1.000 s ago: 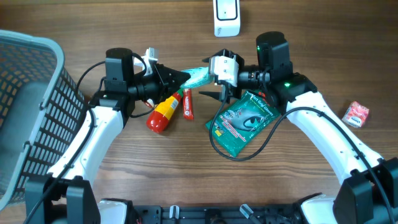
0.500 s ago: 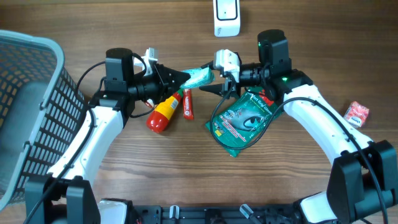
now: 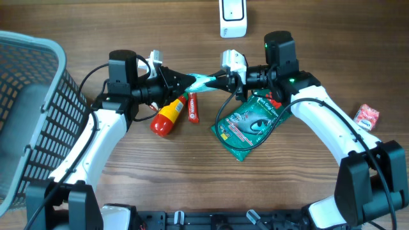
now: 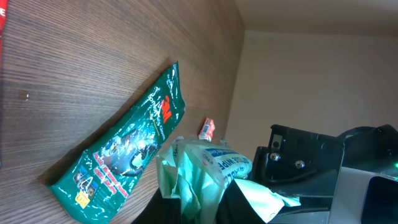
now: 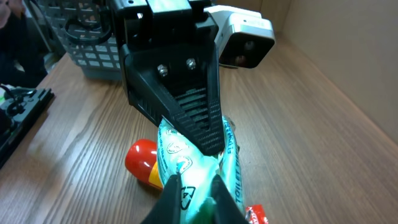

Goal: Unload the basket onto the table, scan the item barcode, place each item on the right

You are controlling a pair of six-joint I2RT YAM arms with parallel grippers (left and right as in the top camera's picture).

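Item: the pale green wipes packet [image 3: 203, 80] hung in the air over the middle of the desk [image 3: 128, 185], stretched between the two arms and touching nothing below it.
Left jaws: closed tight on the packet's left end. The right wrist view showed the black tips pinched onto the crumpled wrapper [image 5: 186, 155].
Right jaws: closed onto the packet's other end, so both arms had hold of the same thing.
Scanner: a white scanner [image 3: 232, 18] stood at the far edge of the desk, beyond the packet and well apart from it.
Done: the packet was off the desk and gripped at both ends.
Left to do: judging by the gap, the packet had not yet been brought to the scanner. No barcode could be made out on the crumpled wrapper [image 4: 199, 165], so which face to turn toward it could not be told.
Other goods: a dark green pouch [image 3: 248, 124] lay flat below the right arm. A red and yellow bottle [image 3: 167, 116] and a thin red tube [image 3: 192, 107] lay just beside each other under the left arm. A small pink packet [image 3: 366, 117] sat far right.
Basket: a grey basket [image 3: 25, 108] stood at the left edge.
Surface: brown wood-grain desk, matt, with no spills seen.
Room: plain pale walls behind the desk; little else showed.
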